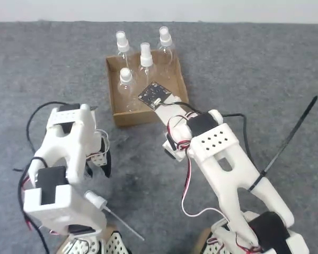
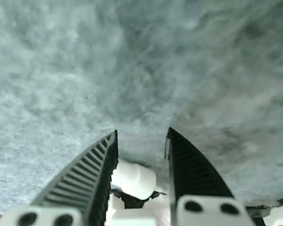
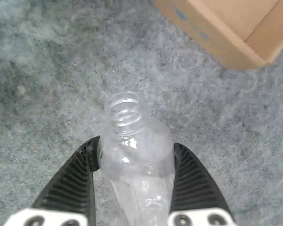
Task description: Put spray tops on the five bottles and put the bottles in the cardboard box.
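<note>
We see the fifth bottle (image 3: 125,113), clear plastic, its threaded neck bare, clenched at the shoulders between the black jaws of the right end effector (image 3: 136,143). It sits over the grey felt of the desk (image 1: 265,69), just short of the box's near wall.

The loose spray top (image 1: 97,200), white with a thin dip tube trailing from it, lies on the desk close beside the left arm, near its base. The left end effector (image 2: 142,133) points down at the felt ahead of that top. Its jaws are released and stand apart with bare felt between them. A white piece (image 2: 132,179) sits low between them, and we cannot tell what it is.

Farther back stands the shallow cardboard box (image 1: 132,117). In it are the four capped bottles (image 1: 126,83), upright, each wearing a white spray top.

We judge the task about four fifths done. What is left is to seat the last top on the held bottle and then set that bottle in the box.
</note>
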Tool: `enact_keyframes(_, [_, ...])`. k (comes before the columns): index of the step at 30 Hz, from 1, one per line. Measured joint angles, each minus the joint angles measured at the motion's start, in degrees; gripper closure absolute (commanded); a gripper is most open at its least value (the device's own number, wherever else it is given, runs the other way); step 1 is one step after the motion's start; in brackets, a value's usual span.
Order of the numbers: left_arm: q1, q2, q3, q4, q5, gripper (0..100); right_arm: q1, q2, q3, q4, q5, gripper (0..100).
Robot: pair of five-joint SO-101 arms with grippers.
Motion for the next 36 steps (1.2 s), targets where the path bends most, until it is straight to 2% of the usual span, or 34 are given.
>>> enact_keyframes(7, [1.3,0.0,-7.7,5.5,0.6,86,0.4,-0.3,0.0,0.0,0.1,99.1])
enact_keyframes(11, [-2.0,0.0,-12.7,8.4,-1.0,98,0.4,-0.3,0.0,0.0,0.1,99.1])
enact_keyframes(16, [-6.6,0.0,-16.4,12.0,-12.3,99,0.4,-0.3,0.0,0.0,0.1,99.1])
enact_keyframes(23, [-13.5,-0.2,-16.9,12.7,-29.6,99,0.4,-0.3,0.0,0.0,0.1,99.1])
enact_keyframes(27, [-16.8,-5.7,-16.6,12.7,-41.6,99,0.4,-0.3,0.0,0.0,0.1,99.1])
enact_keyframes(32, [-16.8,-16.4,-9.1,12.7,-54.2,99,0.4,-0.3,0.0,0.0,0.1,99.1])
enact_keyframes(36, [-14.0,-20.9,-1.8,9.1,-61.4,99,0.4,-0.3,0.0,0.0,0.1,99.1])
